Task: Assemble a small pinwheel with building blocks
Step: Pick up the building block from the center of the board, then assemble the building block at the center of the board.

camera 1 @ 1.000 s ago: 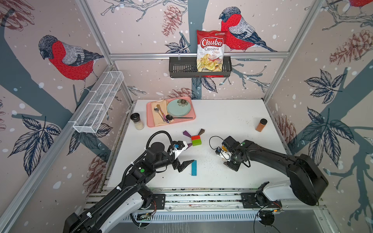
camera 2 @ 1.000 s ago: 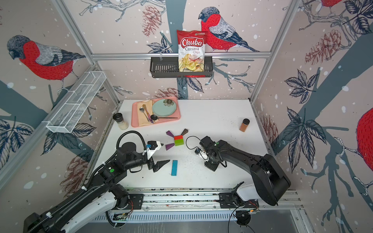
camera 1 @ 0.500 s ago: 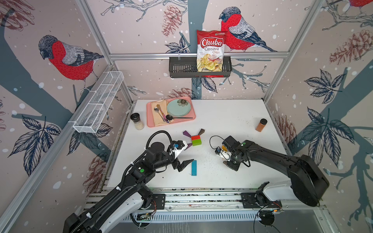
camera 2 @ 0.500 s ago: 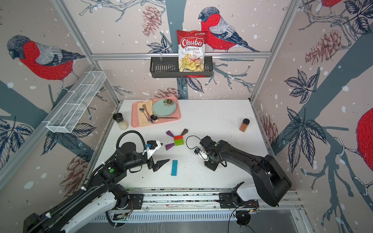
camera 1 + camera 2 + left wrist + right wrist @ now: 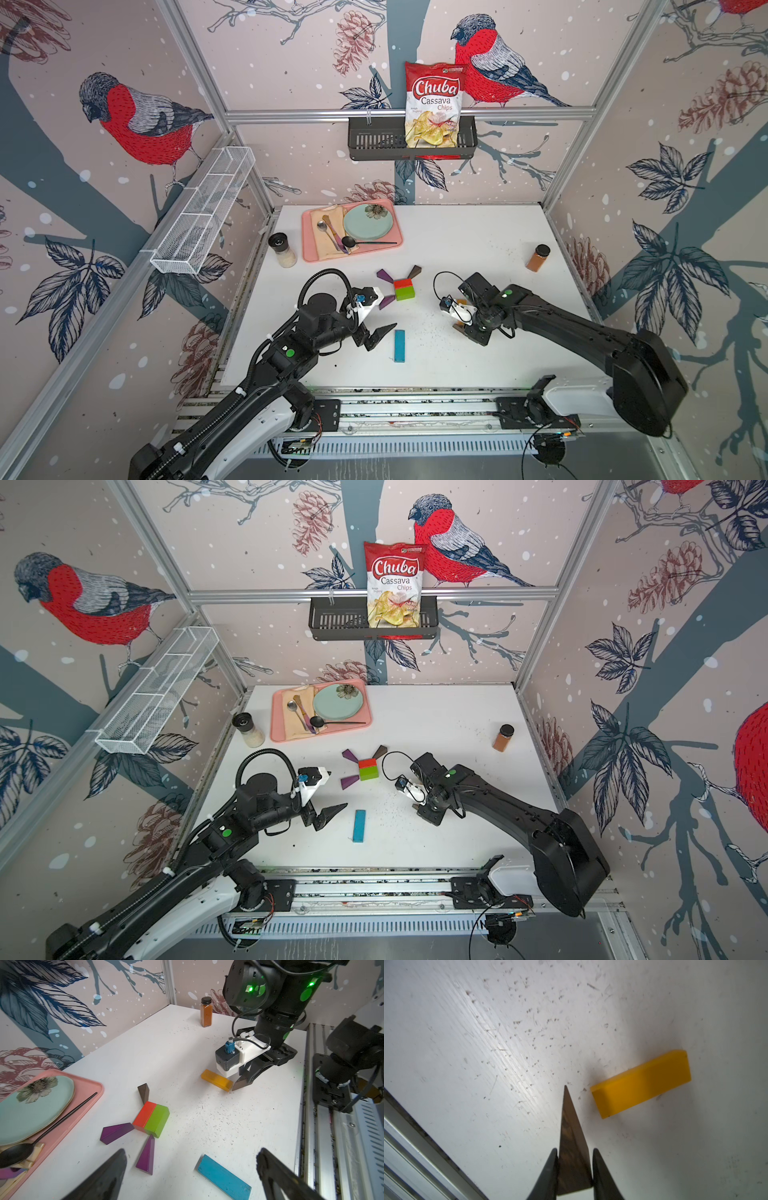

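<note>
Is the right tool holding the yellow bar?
No, the right tool is shut on a brown wedge, while the yellow bar lies free on the table beside it.

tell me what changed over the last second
The right end effector rose slightly with its wedge. The right end effector stays shut on a brown wedge beside the yellow bar. The left end effector stays open near the blue bar. The red block, green block, purple wedges and other brown wedge lie where they were.
</note>
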`<state>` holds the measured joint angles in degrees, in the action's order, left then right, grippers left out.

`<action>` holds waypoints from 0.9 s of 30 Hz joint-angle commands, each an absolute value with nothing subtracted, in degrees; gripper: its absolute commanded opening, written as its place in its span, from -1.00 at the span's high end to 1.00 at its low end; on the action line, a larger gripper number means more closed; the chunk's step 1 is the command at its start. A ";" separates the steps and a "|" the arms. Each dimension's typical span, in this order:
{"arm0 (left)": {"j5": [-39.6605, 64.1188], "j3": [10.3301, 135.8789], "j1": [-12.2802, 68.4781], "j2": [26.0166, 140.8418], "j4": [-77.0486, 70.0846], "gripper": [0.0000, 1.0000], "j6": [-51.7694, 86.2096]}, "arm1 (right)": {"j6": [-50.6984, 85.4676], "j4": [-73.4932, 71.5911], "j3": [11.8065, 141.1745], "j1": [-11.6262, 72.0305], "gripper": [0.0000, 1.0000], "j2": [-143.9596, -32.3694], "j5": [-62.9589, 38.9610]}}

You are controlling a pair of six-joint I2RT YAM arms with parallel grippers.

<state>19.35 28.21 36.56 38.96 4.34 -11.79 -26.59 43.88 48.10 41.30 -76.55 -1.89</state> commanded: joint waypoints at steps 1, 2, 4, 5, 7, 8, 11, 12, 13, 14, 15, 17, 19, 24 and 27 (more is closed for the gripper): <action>8.13 29.09 36.47 38.51 4.71 -0.93 -8.78 | -29.25 45.09 52.00 41.71 0.81 -79.12 -2.47; 5.63 29.18 36.32 38.41 5.19 -0.93 -8.78 | -30.40 45.22 53.70 41.66 0.81 -80.63 -2.30; 3.90 29.09 35.89 38.18 5.69 -0.93 -8.64 | -33.08 45.07 56.66 41.04 0.81 -83.73 -1.66; 3.86 29.09 35.73 38.22 5.80 -0.93 -8.49 | -34.76 45.02 58.61 40.38 0.81 -85.70 -1.59; 3.44 29.17 35.39 38.30 5.89 -0.93 -7.94 | -37.74 44.96 62.22 38.86 0.82 -89.65 -1.41; 2.90 29.08 34.99 38.47 5.89 -0.93 -7.74 | -39.47 44.89 64.15 38.15 0.82 -91.71 -1.24; 1.16 29.22 33.19 39.45 6.10 -0.93 -6.97 | -43.51 45.06 70.07 36.65 0.83 -97.87 -0.50; 1.06 29.33 32.01 39.92 6.15 -0.93 -6.69 | -44.60 45.25 72.30 36.18 0.83 -99.96 -0.67; 0.97 29.29 31.10 40.29 6.09 -0.93 -6.44 | -45.51 45.33 74.03 35.92 0.83 -101.62 -0.70; 1.05 29.43 30.08 40.74 5.99 -0.93 -6.29 | -46.49 45.37 75.84 35.75 0.83 -103.49 -0.70; 1.22 29.44 29.42 40.98 5.82 -0.93 -6.32 | -47.44 45.64 77.55 35.68 0.83 -105.24 -0.79; 1.41 29.35 28.83 41.26 5.49 -0.93 -6.32 | -48.75 45.86 80.07 35.60 0.83 -108.08 -0.91; 0.70 29.35 28.34 41.56 5.69 -0.93 -6.11 | -49.76 45.98 81.67 35.54 0.83 -110.18 -1.05; 0.24 29.36 27.87 42.38 5.86 -0.93 -6.17 | -51.36 44.98 83.48 35.58 0.82 -113.37 -2.10; 0.26 29.24 27.53 42.54 5.76 -0.93 -6.28 | -51.34 45.19 85.32 35.86 0.81 -114.96 -2.67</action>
<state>0.91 28.88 27.83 42.46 6.90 -6.37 -49.93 44.53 83.90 35.57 -113.91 -1.10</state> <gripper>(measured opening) 0.967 0.262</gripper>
